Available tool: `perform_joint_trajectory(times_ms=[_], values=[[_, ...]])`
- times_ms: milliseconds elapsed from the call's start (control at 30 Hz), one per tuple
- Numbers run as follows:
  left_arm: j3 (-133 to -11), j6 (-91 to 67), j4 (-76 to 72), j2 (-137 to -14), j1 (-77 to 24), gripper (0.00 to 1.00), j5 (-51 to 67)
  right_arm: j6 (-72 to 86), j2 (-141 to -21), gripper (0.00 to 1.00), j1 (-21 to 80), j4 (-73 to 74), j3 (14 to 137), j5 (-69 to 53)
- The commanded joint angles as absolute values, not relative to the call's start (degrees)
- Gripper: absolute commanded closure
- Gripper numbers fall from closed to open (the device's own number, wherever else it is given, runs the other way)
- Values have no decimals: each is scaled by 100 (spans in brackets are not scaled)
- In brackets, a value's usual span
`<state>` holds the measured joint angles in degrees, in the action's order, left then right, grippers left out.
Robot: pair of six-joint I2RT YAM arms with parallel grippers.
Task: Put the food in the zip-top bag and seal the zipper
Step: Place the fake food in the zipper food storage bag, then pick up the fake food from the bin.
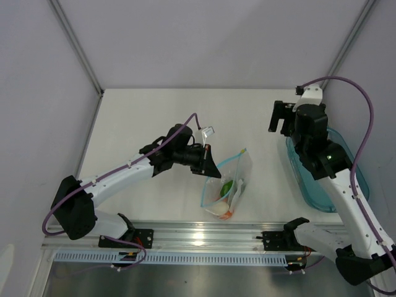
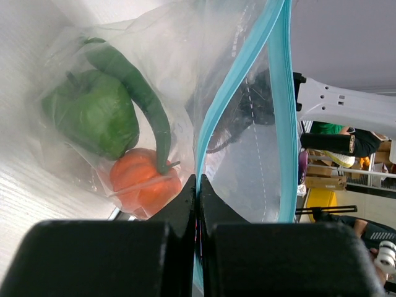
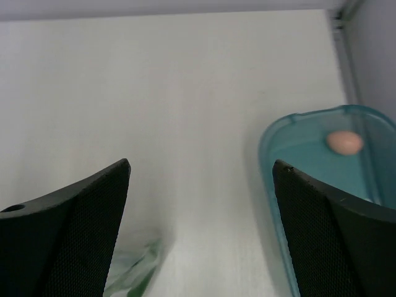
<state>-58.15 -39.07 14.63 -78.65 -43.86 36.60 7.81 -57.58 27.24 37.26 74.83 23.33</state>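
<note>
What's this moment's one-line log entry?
left fingers shut on zipper | right fingers open, empty | pepper, orange food in zip-top bag | egg in tray

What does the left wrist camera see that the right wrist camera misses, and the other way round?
Only the left wrist: the left gripper shut on the zipper, green pepper and orange-red food inside the zip-top bag. Only the right wrist: the open right gripper and a pale egg in the teal tray. Both: the white table and the bag, just a blurred corner in the right wrist view.
</note>
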Motion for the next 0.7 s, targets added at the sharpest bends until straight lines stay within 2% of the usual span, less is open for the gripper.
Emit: perform_joint_trajectory(times_ms=[0,133,300,400,667], values=[[-5783,-3946,1318,-7805,-4403,99,3691,246,-5941,4,2006,2954,7428,3146],[-5836,-3841,1476,-7822,-4403,99,3674,316,-6196,4,786,2506,7111,3226],[-5906,-3788,1591,-7866,-4403,99,3647,588,-6608,4,-165,2119,6585,3269],[-5967,-3788,1608,-7927,-4403,99,3691,580,-6942,0,-325,1750,6294,3620],[-6143,-3727,1749,-8068,-4395,99,3691,510,-7962,1,-597,1380,5898,3832]])
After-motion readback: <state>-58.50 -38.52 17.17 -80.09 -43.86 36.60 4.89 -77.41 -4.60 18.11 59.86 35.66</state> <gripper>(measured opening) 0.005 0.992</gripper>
